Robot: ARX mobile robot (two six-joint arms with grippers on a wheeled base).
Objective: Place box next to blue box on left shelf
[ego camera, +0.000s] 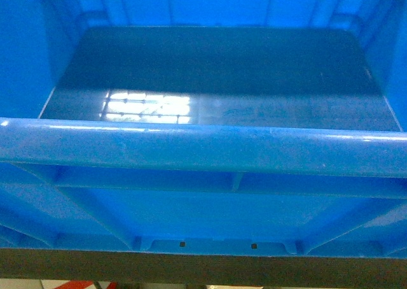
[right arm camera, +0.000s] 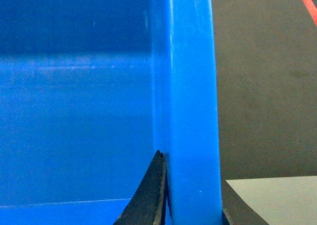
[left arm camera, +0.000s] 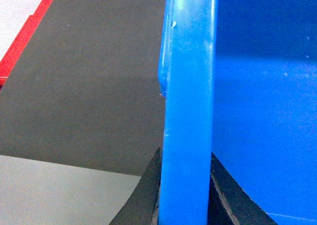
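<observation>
The box [ego camera: 203, 146] is a bright blue open-top crate that fills the head view, with its thick near rim across the middle and its smooth floor behind. Neither gripper shows in that view. In the left wrist view my left gripper [left arm camera: 185, 153] is shut on the crate's rim [left arm camera: 188, 86], one black finger [left arm camera: 146, 197] outside the wall and one inside. My right gripper [right arm camera: 192, 185] is shut on the opposite rim [right arm camera: 193, 86], its inner finger [right arm camera: 148, 197] against the wall. The other blue box is out of view.
A dark grey flat surface [ego camera: 203, 268] runs under the crate's near wall. The same dark surface [left arm camera: 89, 86] lies beside the crate, edged in red [left arm camera: 27, 39] at the far left. Pale floor [left arm camera: 54, 190] shows below it, and again [right arm camera: 277, 200] on the right side.
</observation>
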